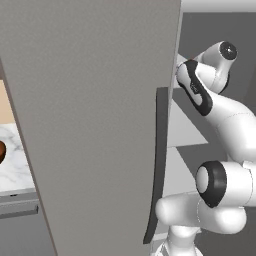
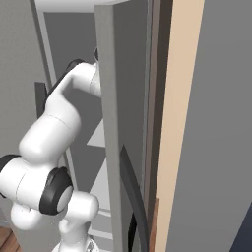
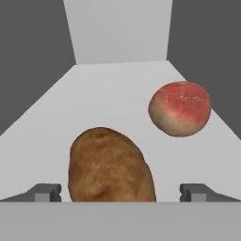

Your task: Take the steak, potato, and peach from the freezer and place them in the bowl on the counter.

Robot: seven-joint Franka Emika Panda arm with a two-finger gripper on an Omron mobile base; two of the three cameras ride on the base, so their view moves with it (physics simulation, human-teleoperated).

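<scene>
In the hand view a tan-brown potato [image 3: 111,165] lies on a pale grey freezer shelf [image 3: 117,99], close in front of my open gripper [image 3: 120,192] and between its two fingertips [image 3: 45,192]. A red-orange peach [image 3: 180,108] rests farther in, to the right of the potato. The freezer door [image 1: 95,120] stands open and wide in the left base view, and my arm reaches past its edge into the freezer. A sliver of the dark wooden bowl [image 1: 1,151] sits on the marble counter [image 1: 15,160] at the far left. The steak is out of view.
The dark vertical door handle [image 1: 159,160] runs along the door's edge next to my arm. A second grey door edge with a dark handle [image 2: 132,192] stands to the arm's right, with a beige wall strip [image 2: 179,123] beyond it. Grey freezer walls flank the shelf.
</scene>
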